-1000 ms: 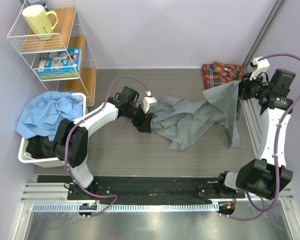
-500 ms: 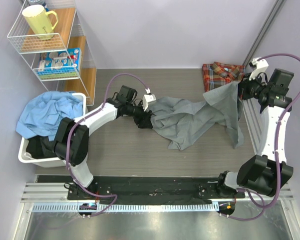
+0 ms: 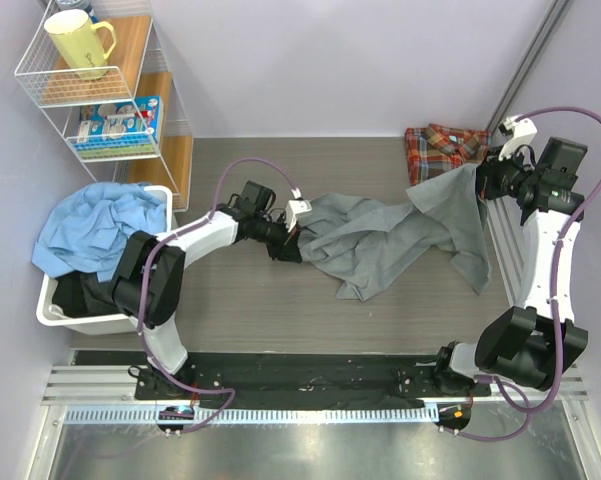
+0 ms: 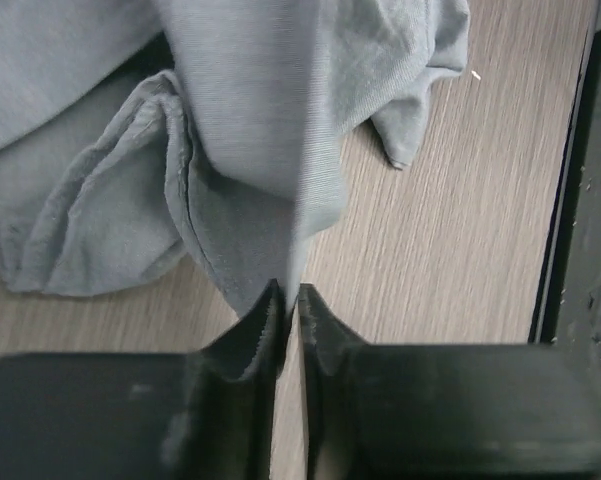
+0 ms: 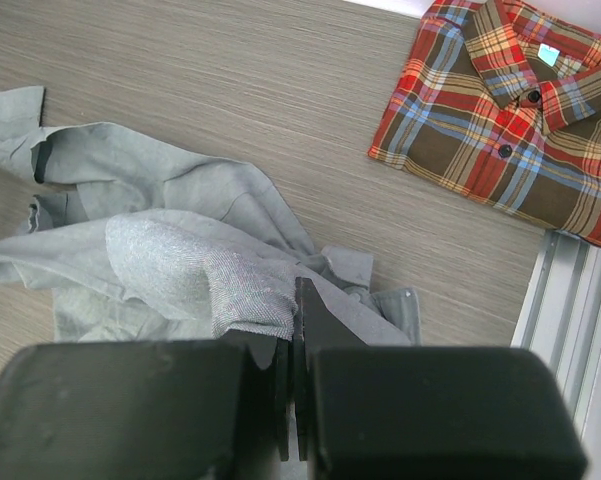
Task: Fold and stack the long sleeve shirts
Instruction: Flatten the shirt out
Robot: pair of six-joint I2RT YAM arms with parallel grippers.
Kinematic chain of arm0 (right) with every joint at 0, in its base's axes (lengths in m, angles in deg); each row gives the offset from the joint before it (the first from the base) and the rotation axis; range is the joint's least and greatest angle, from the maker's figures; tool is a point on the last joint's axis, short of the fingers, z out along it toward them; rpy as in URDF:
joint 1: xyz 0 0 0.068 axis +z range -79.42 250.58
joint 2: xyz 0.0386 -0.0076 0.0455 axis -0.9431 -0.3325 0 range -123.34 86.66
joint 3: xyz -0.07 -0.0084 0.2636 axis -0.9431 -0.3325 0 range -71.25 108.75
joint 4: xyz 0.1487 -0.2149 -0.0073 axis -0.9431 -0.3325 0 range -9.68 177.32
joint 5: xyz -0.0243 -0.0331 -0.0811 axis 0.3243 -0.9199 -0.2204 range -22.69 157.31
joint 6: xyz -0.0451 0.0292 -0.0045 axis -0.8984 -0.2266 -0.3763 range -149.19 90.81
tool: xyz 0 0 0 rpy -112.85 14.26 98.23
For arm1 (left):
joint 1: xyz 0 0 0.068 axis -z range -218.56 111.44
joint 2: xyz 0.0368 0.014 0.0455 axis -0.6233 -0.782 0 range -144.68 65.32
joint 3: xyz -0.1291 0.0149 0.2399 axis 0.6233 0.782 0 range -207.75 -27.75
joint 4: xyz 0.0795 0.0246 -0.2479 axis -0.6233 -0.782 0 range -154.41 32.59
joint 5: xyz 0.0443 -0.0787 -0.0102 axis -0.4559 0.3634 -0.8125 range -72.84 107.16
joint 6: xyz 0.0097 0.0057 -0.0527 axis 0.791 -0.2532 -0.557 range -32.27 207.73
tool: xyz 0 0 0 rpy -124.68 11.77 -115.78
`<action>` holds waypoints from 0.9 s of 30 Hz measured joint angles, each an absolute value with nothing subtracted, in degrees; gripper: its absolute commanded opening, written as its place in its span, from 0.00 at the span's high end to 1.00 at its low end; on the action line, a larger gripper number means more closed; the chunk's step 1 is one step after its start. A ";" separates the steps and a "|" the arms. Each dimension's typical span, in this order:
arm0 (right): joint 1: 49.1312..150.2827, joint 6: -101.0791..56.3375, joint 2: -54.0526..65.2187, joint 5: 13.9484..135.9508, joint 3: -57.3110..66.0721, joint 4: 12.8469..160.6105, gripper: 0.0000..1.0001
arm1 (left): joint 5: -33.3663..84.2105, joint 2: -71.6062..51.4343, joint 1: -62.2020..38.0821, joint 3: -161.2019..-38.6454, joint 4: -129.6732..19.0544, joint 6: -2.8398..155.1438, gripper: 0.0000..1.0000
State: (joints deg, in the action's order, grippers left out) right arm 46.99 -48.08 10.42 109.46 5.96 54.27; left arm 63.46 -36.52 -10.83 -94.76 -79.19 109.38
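Caught closing over the last second on a fold of the grey shirt [image 3: 390,235]: the left gripper [image 4: 288,292], wide apart a moment earlier, now pinched nearly together on the cloth's hanging edge. Points, by the look of it, to a second hold secured, with the garment ready for stretching flat between two arms ahead of the first fold.

Held at the opposite end by the right gripper [image 5: 292,330], clenched tight on a bunched corner and raised above the table [image 3: 230,300] toward its far right side. Slung across the middle of the table, lifted at the right, crumpled and partly resting on the wood between the two holds, with one loose flap trailing toward the near side. No fold yet made in the grey one.

Set apart at the far right corner, the plaid shirt [image 5: 510,110]: folded into a neat rectangle, collar up, flat on the table just beyond the right gripper. Likely next, drawing the two holds apart to spread the cloth.
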 measured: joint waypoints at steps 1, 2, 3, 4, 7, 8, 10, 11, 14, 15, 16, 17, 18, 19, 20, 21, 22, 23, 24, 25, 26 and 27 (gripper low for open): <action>46.99 -47.91 10.42 109.46 5.96 54.27 0.99 | 63.33 -36.52 -10.83 -94.25 -78.54 108.64 1.00; 46.99 -47.73 10.42 109.46 5.96 54.27 0.99 | 63.01 -36.52 -10.83 -93.95 -77.79 107.63 1.00; 46.99 -47.47 10.42 109.46 5.98 54.27 0.99 | 62.50 -36.52 -10.90 -93.95 -77.31 106.63 1.00; 46.99 -47.23 10.42 109.46 6.00 54.29 0.99 | 61.93 -36.52 -11.05 -94.14 -76.92 105.62 1.00; 46.99 -46.09 10.42 109.42 6.33 54.35 0.99 | 60.14 -36.52 -12.23 -97.25 -78.54 102.56 1.00; 46.99 -45.44 10.42 109.37 6.61 54.57 0.99 | 59.27 -36.52 -13.02 -99.65 -79.67 101.53 1.00; 46.99 -43.23 10.39 109.04 7.60 55.82 0.99 | 56.25 -36.54 -14.90 -106.23 -82.30 100.07 1.00; 46.99 -41.98 10.37 108.74 8.23 56.74 0.99 | 54.53 -36.54 -15.88 -110.47 -83.98 99.59 1.00; 46.99 -34.81 9.43 106.44 12.19 62.61 0.99 | 49.02 -36.63 -18.75 -124.57 -87.98 97.75 1.00; 46.99 -31.99 8.82 105.59 14.09 65.22 0.99 | 47.20 -36.63 -19.58 -129.18 -88.72 97.21 1.00; 46.99 -29.96 8.34 105.13 15.75 66.86 0.99 | 45.72 -36.52 -20.08 -132.85 -89.49 97.08 1.00; 46.99 -26.73 7.12 104.52 19.09 69.41 0.99 | 43.38 -36.52 -20.63 -137.92 -90.78 96.99 1.00; 47.01 -24.50 6.35 104.32 21.26 71.42 0.99 | 41.70 -36.37 -21.06 -141.68 -91.30 97.10 1.00; 47.14 -22.01 5.52 104.19 24.14 73.28 0.99 | 40.19 -36.09 -21.22 -144.26 -91.91 97.21 1.00; 47.23 -19.73 4.75 104.21 26.94 74.96 0.99 | 38.57 -35.52 -21.22 -146.69 -92.35 97.40 1.00; 47.36 -17.98 4.36 104.24 29.19 76.36 0.99 | 37.08 -34.42 -21.17 -148.04 -92.57 97.69 1.00; 47.44 -16.54 4.25 104.24 31.14 77.41 0.99 | 36.03 -33.20 -21.02 -148.37 -92.83 97.99 1.00; 47.49 -15.19 4.27 104.30 32.99 78.24 0.99 | 34.96 -31.41 -20.74 -148.02 -93.07 98.47 1.00; 47.51 -14.12 4.75 104.37 34.44 79.31 0.99 | 34.18 -29.24 -20.47 -147.21 -93.16 98.76 1.00; 47.53 -13.77 5.48 104.37 34.89 79.93 0.99 | 33.50 -27.10 -20.30 -146.27 -93.29 98.96 1.00; 47.55 -13.66 6.90 104.32 34.92 80.23 0.99 | 32.73 -24.30 -20.23 -144.83 -93.29 99.20 1.00; 47.62 -13.68 8.54 104.10 34.79 80.14 0.99 | 32.10 -21.59 -20.23 -143.65 -93.40 99.50 1.00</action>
State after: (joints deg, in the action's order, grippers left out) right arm 47.62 -13.68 8.54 104.10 34.79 80.14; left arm 32.10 -21.59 -20.23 -143.65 -93.40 99.50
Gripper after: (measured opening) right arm 0.028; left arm 0.004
